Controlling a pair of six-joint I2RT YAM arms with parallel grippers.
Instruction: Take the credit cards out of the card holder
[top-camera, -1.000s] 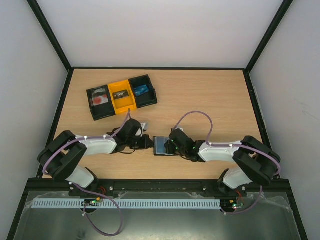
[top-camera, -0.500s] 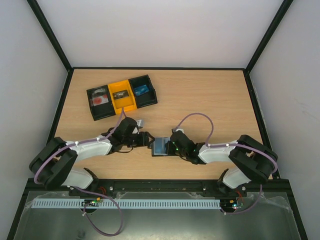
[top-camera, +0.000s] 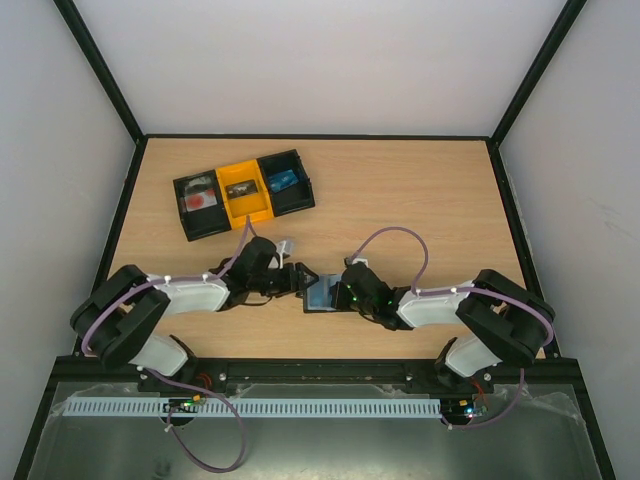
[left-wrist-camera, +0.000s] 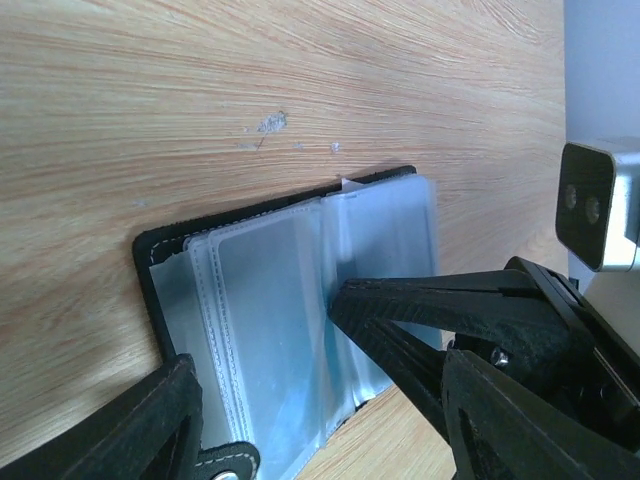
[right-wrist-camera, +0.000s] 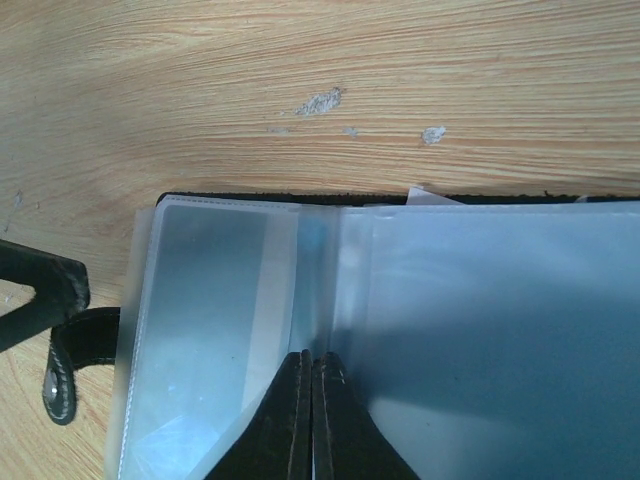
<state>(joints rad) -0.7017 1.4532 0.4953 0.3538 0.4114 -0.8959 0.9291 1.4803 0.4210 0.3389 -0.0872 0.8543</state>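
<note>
The card holder (top-camera: 320, 294) lies open on the table between my two arms, its black cover (left-wrist-camera: 150, 250) under clear sleeves. The sleeves look light blue, and no credit card can be made out inside them in either wrist view. My right gripper (right-wrist-camera: 312, 358) is shut, its tips pressing on the fold between the sleeves; nothing shows between its fingers. My left gripper (left-wrist-camera: 315, 400) is open, one finger on each side of the holder's near edge, beside the snap tab (right-wrist-camera: 68, 365). The right gripper's black fingers (left-wrist-camera: 420, 300) cross the left wrist view.
A black-and-yellow three-compartment tray (top-camera: 240, 169) with small items sits at the back left. Black frame rails run along the table's edges (top-camera: 505, 200). The right wrist camera (left-wrist-camera: 600, 205) hangs close at the left gripper's right.
My left gripper has opened beside the card holder. My right gripper has shut on the holder's fold.
</note>
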